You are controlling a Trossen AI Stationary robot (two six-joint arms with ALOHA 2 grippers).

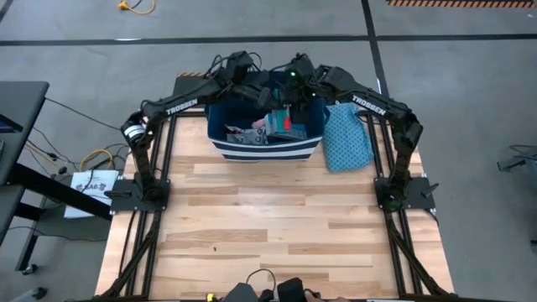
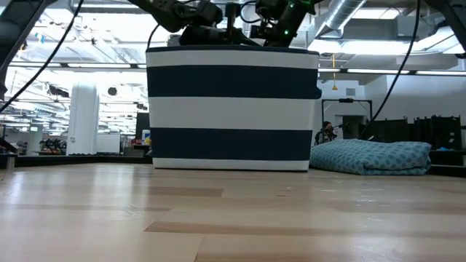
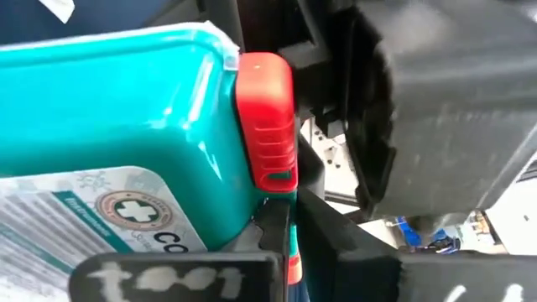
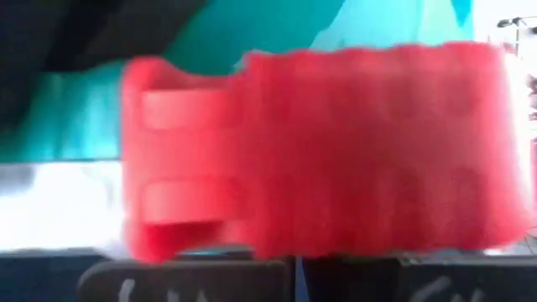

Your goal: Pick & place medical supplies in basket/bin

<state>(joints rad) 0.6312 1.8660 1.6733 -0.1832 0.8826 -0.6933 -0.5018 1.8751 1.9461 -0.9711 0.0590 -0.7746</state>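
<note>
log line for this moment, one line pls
stage: over bin | left tool: shut, by teal plastic box with red latch | right tool: shut, at box | navy white-striped fabric bin: holds supplies

Navy bin [image 1: 264,148] banded with white stripes; teal box [image 3: 109,126] fitted with red clasp [image 3: 266,117], white label bearing white cross emblem. Teal cloth bag [image 1: 346,138] patterned with small pale dots. Light wooden plank tabletop [image 1: 268,226]. Dark arms lettered in white; grey floor crossed by black lines.
</note>
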